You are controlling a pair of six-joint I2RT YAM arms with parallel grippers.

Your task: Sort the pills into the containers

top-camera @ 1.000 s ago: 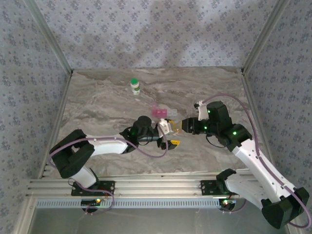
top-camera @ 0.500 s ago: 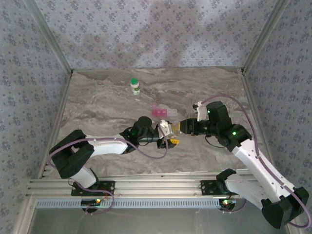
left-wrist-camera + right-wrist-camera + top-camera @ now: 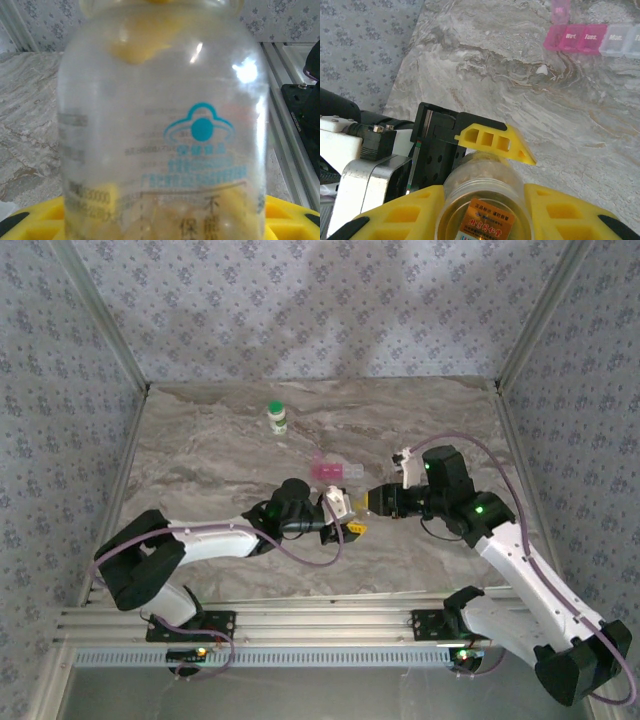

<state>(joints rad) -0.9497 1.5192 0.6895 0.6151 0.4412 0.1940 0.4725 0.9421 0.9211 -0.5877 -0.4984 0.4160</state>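
A clear amber-tinted vial point(image 3: 360, 504) with yellow pills inside is held above the table between both arms. My left gripper point(image 3: 345, 517) is shut on its body, and the vial point(image 3: 160, 125) with blue print takes up nearly the whole left wrist view. My right gripper point(image 3: 484, 206) is shut on the vial's point(image 3: 487, 192) orange-labelled end, one yellow finger point(image 3: 395, 217) on each side. The left gripper's yellow finger point(image 3: 492, 142) lies just beyond it. The pink-and-clear pill case point(image 3: 333, 470) lies behind the grippers, with an open pink lid point(image 3: 559, 10). The white bottle with green cap point(image 3: 277, 417) stands far back left.
Patterned walls enclose the marble table point(image 3: 200, 460) on three sides. An aluminium rail point(image 3: 300, 625) runs along the near edge by the arm bases. A small white speck point(image 3: 541, 70) lies on the marble near the pill case point(image 3: 592, 37).
My right gripper has slid slightly left, closer to the left gripper, with the vial between them. The left arm has barely shifted.
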